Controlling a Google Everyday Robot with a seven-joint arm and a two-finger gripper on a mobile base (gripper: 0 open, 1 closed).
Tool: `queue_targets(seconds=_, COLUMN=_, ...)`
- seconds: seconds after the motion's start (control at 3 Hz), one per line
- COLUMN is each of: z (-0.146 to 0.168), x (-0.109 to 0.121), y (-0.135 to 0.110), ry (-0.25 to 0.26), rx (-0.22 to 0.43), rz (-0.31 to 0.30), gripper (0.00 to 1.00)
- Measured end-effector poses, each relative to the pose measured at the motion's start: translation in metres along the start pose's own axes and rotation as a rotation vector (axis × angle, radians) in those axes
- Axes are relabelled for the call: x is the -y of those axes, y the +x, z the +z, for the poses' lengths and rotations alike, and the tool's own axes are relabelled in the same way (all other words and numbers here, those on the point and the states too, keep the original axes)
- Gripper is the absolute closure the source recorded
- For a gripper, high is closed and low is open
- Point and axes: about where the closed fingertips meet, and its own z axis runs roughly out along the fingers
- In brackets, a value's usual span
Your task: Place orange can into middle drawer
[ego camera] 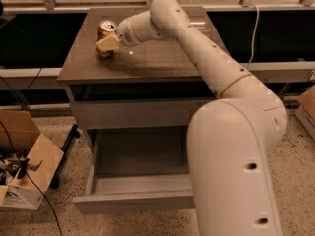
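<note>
The orange can [106, 28] stands upright on the back left of the grey-brown cabinet top [147, 63], silver top and pull tab showing. My gripper [109, 44] is at the can, reaching in from the right, and its tan tip covers the can's lower front. The middle drawer [140, 156] is pulled open below, a shallow tray with nothing in it, its front strip [133, 201] nearest the camera. My white arm [231, 146] fills the right foreground and hides the drawer's right end.
A closed plain drawer front [133, 113] sits above the open drawer. An open cardboard box [27, 173] with cables lies on the speckled floor at the left. Dark panels and a metal rail [29, 73] run behind the cabinet.
</note>
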Motion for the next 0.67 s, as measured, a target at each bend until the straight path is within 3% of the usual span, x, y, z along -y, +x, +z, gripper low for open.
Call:
queue_targets(seconds=0.33, z=-0.052, x=-0.012, y=-0.004, ry=0.041, rx=0.064, rz=-0.007, gripper=0.96)
queue_targets(seconds=0.67, z=-0.130, x=-0.044, y=0.007, ry=0.106, rx=0.118, rz=-0.018, gripper=1.00)
